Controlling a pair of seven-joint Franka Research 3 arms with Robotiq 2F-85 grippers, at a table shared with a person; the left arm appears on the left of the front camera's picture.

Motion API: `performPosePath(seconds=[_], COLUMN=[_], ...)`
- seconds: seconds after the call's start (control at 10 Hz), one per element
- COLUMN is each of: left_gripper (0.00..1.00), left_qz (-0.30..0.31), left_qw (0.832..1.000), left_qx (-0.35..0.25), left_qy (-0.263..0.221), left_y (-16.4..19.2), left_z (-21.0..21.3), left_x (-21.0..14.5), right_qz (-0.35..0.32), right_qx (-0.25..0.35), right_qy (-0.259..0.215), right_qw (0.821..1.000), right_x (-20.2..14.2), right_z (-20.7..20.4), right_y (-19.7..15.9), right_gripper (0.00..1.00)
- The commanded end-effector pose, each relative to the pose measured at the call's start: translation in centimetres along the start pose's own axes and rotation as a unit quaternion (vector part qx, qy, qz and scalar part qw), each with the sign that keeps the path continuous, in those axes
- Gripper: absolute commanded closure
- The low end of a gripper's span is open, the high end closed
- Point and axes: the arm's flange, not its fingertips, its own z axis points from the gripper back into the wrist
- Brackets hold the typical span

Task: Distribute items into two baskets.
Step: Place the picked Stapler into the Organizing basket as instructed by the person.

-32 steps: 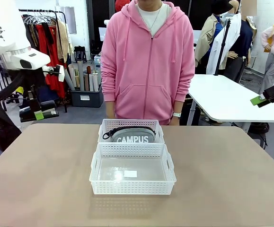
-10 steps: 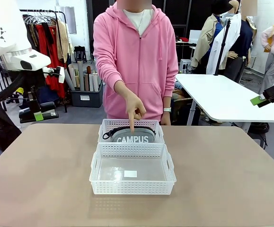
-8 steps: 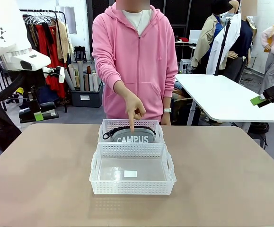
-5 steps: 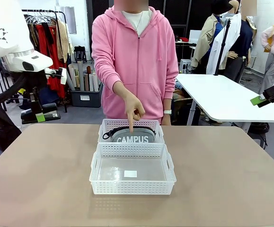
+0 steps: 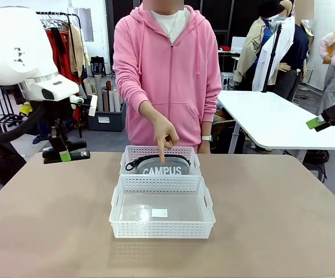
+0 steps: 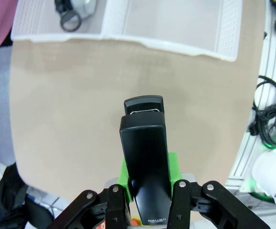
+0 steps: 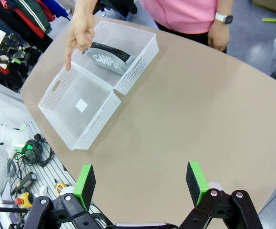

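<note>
Nearest the robot's side of the worktop (image 5: 51, 220) sits the near basket (image 5: 162, 207), bare inside but for its small white label. Butted against its far wall is the far basket (image 5: 160, 160), with the grey CAMPUS pouch (image 5: 164, 167) lying in it, black strap to its left end. The person's hand (image 5: 163, 134) hangs over that far basket, forefinger pointing down at the pouch.

The left hand (image 5: 66, 155) hovers above the worktop's left side, well apart from both baskets, clenched on the black stapler (image 6: 145, 176) — the wrist view shows the stapler clamped lengthwise between the green pads, its nose sticking out toward the baskets. The right hand (image 7: 140, 183) is high off to the right, jaws spread wide and holding nothing.

So the step in hand looks like carrying the stapler across for placing. One item already sits in the far basket; a fair split would put the stapler in the near one, though the pointing finger may mean the far one — I cannot tell which. Either way, the next move calls for travelling right over a basket, lowering inside the walls, then releasing.
</note>
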Motion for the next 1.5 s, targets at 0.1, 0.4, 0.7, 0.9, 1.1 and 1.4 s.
performPosePath(seconds=[0.1,0.4,0.7,0.9,1.1,1.4], left_gripper=[0.9,0.9,0.9,0.9,0.9,0.9], left_qz=[-0.039,-0.077,-0.108,-0.128,-0.147,-0.153], left_qw=[0.999,0.996,0.991,0.987,0.984,0.984], left_qx=[-0.014,-0.037,-0.068,-0.078,-0.078,-0.07], left_qy=[-0.018,-0.014,-0.047,-0.057,-0.063,-0.056], left_y=[-0.2,-1.0,-1.7,-2.7,-3.9,-4.9], left_z=[-2.5,-4.5,-5.6,-6.2,-7.5,-9.2], left_x=[3.0,6.5,9.0,10.4,12.3,15.4], right_qz=[0.0,0.0,0.0,0.0,0.0,0.0], right_qx=[0.0,0.0,0.0,0.0,0.0,0.0], right_qy=[-0.001,-0.001,-0.001,-0.001,-0.001,-0.001], right_qw=[1.0,1.0,1.0,1.0,1.0,1.0], right_x=[0.0,0.0,0.0,0.0,0.0,0.0], right_z=[0.0,0.0,0.0,0.0,0.0,0.0], right_y=[0.1,0.1,0.1,0.1,0.1,0.1], right_gripper=[0.0,0.0,0.0,0.0,0.0,0.0])
